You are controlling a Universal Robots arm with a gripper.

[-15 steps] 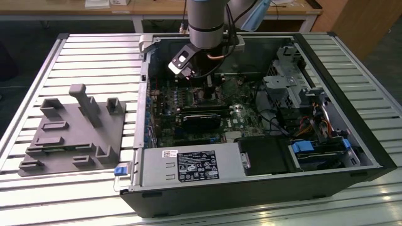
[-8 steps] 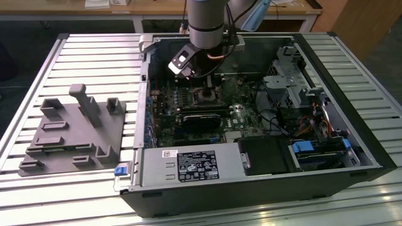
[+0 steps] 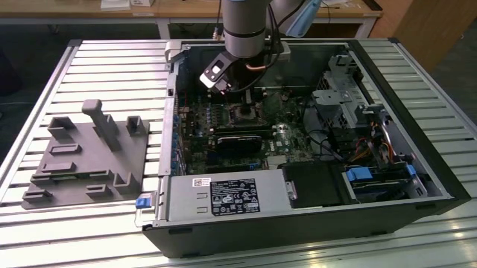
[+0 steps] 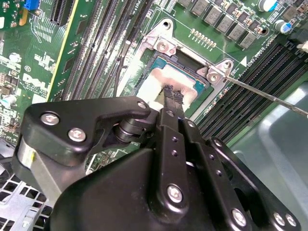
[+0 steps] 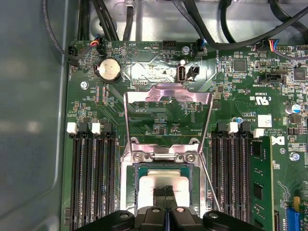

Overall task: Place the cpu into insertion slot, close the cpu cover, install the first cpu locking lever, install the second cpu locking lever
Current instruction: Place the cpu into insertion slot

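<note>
Second wrist view: gripper pinched together, empty, tips on cpu seated in insertion slot, 12 o'clock from black card in exterior view. Placement judged complete. First wrist view: cpu cover open; closing needs gripper clear.

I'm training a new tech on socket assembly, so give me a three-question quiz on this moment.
1. True or false: the cpu lies in the insertion slot.
2. The cpu cover is: A) shut over the chip, B) swung open, C) lying off the board.
3. Fill in: the gripper is directly over the ___.
Key: 1 true; 2 B; 3 cpu.
</note>
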